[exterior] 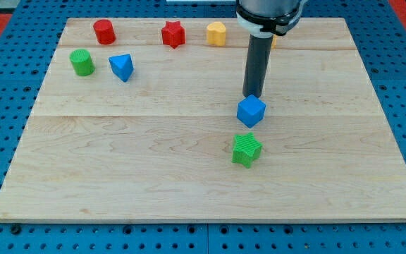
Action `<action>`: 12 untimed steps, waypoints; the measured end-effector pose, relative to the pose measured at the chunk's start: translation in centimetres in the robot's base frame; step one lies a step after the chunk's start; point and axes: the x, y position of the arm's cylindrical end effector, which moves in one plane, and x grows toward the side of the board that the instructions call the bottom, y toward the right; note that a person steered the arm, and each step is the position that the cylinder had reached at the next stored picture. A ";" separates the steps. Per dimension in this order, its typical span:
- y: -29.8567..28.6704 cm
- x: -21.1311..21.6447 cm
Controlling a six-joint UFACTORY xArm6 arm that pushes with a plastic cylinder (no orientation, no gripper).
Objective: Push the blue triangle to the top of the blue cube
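The blue triangle point(121, 67) lies on the wooden board point(118, 155) at the view's upper left. The blue cube point(251, 111) sits right of the board's middle. My tip point(252, 96) is at the cube's top edge, touching it or very close, far to the right of the blue triangle. The dark rod rises from there to the view's top.
A green cylinder point(82, 62) stands just left of the blue triangle. A red cylinder point(103, 32), a red star point(173, 34) and a yellow block point(216, 33) line the top edge. A green star point(246, 149) lies just below the blue cube.
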 end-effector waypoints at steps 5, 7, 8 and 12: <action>-18.1 -6.1; -4.0 -7.1; -3.9 -9.3; -13.8 -4.9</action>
